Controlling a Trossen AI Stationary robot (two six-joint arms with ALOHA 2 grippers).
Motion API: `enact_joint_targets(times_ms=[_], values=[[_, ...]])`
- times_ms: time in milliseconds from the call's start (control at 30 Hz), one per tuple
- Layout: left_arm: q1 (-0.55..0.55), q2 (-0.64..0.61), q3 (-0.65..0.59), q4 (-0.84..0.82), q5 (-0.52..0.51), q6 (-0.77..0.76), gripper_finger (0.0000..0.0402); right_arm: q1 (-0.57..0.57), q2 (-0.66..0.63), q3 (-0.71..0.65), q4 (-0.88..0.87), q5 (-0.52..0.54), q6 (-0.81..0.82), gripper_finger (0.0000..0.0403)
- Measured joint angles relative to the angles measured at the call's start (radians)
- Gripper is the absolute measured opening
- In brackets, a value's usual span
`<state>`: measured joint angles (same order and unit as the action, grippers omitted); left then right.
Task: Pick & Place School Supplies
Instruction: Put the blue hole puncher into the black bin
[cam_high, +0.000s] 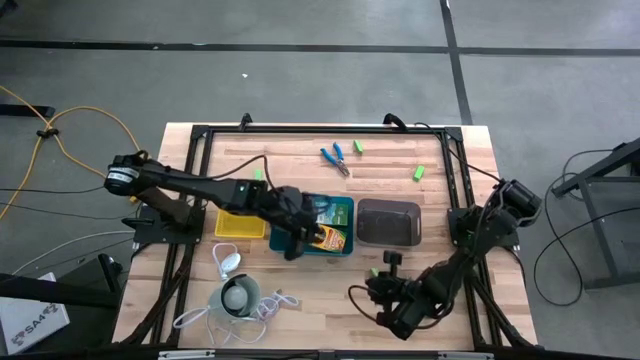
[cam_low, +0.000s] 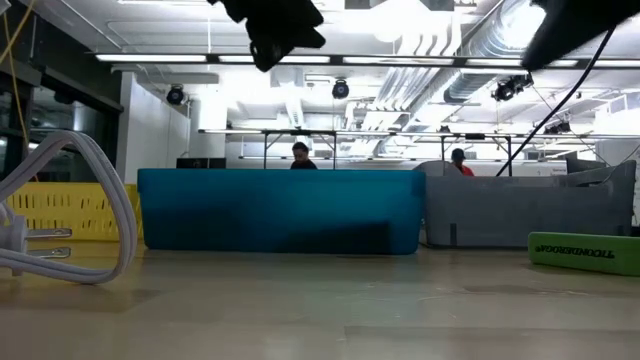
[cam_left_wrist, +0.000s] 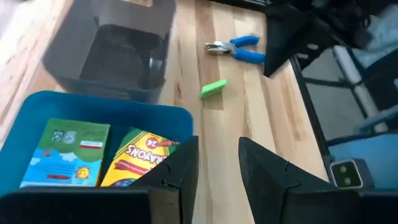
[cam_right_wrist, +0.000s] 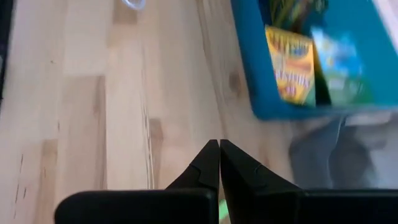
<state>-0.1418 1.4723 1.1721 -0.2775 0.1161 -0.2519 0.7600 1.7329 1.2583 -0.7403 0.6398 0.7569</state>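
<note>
The teal tray holds a yellow-and-green crayon box and a green-and-white flat pack, both lying flat on its floor. My left gripper hovers open over the tray's near left corner, with nothing between its fingers. My right gripper is shut and empty above bare wood near the table's front edge. A lime-green block lies on the table just beside it. Blue-handled pliers and two more green blocks lie near the far edge.
A dark grey tray stands right of the teal one and a yellow tray left of it. A white round gadget with its cord lies at the front left. In the low view, people show in the room behind the table.
</note>
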Motion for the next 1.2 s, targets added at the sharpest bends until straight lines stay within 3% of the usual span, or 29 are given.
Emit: enact_joint_targets(times_ms=[433,667,867,1200], values=[[-0.115,0.0,0.0,-0.001,-0.049,0.014,0.0111,-0.039,0.0,0.0,-0.345,-0.481,0.468,0.0003],[-0.125,0.0,-0.001,-0.001,-0.051,0.043,0.0111,0.0,0.0,0.0,-0.375,-0.72,0.592,0.0018],[-0.122,0.0,-0.001,-0.001,-0.051,0.069,0.0111,0.059,0.0,0.0,-0.372,-0.752,0.753,0.007],[-0.121,0.0,-0.001,-0.001,-0.051,0.071,0.0111,0.12,0.0,0.0,-0.344,-0.689,0.985,0.0129]])
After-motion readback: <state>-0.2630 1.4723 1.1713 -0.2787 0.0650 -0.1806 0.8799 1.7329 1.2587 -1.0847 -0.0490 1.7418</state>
